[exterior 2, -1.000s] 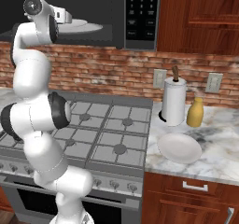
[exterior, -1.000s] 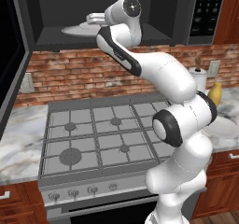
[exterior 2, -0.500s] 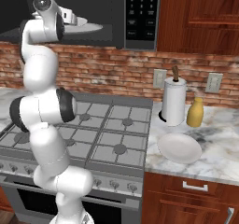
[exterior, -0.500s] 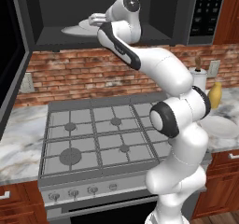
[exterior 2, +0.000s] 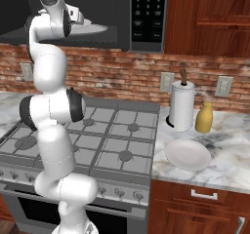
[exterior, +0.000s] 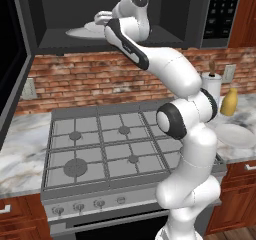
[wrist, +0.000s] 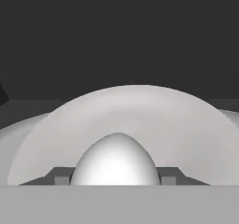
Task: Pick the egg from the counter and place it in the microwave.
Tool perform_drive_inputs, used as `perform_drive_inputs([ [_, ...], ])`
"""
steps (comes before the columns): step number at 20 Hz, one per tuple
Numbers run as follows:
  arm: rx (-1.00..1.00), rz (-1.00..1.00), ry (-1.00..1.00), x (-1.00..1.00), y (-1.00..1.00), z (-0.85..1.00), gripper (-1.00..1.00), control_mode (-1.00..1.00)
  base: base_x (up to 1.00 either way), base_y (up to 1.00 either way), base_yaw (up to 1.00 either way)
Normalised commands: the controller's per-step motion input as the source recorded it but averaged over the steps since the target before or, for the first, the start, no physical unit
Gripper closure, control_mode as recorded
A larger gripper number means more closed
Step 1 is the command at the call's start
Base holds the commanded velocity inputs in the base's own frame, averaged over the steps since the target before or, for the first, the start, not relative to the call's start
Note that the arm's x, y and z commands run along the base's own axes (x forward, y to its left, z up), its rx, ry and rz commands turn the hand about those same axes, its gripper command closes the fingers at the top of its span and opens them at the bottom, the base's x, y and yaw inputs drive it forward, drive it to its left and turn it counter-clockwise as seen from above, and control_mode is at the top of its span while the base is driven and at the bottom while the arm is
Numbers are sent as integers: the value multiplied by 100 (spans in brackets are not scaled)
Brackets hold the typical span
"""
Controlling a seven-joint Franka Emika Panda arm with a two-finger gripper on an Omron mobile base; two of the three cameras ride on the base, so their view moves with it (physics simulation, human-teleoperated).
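**Egg over the turntable, release pending**

Since 1 s ago the arm has swung its wrist further into the microwave [exterior: 150, 14] mouth; stove, bottle and plate on the counter [exterior 2: 229, 145] look unmoved.

Step in hand, as I judge it: set the egg [wrist: 115, 160] down on the turntable plate [wrist: 135, 111] w/o letting it roll. Doing it well means lowering till the egg nearly touches the plate, keeping near the plate's middle, not the rim, then opening slowly & backing straight out so neither finger nudges it. An egg is round and smooth, so a drop from height would likely send it rolling off the plate.

Jaws: gripper [wrist: 115, 177] is closed narrow on the egg, one dark fingertip [wrist: 58, 176] touching each side in the hand view. Whether the egg already touches the plate, I can't tell. From the left base view the hand [exterior: 102, 19] hangs just above the plate.
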Motion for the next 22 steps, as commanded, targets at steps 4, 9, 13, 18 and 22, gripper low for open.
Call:
perform_drive_inputs([
  [4,0,0,0,17,0,0,100,-100,0,0,0],
  [9,0,0,0,0,2,0,-100,-100,0,0,0],
  [13,0,0,0,6,0,0,-100,-100,0,0,0],
  [18,0,0,0,0,0,-4,-100,-100,0,0,0],
  [22,0,0,-1,-13,-1,-9,-100,-100,0,0,0],
])
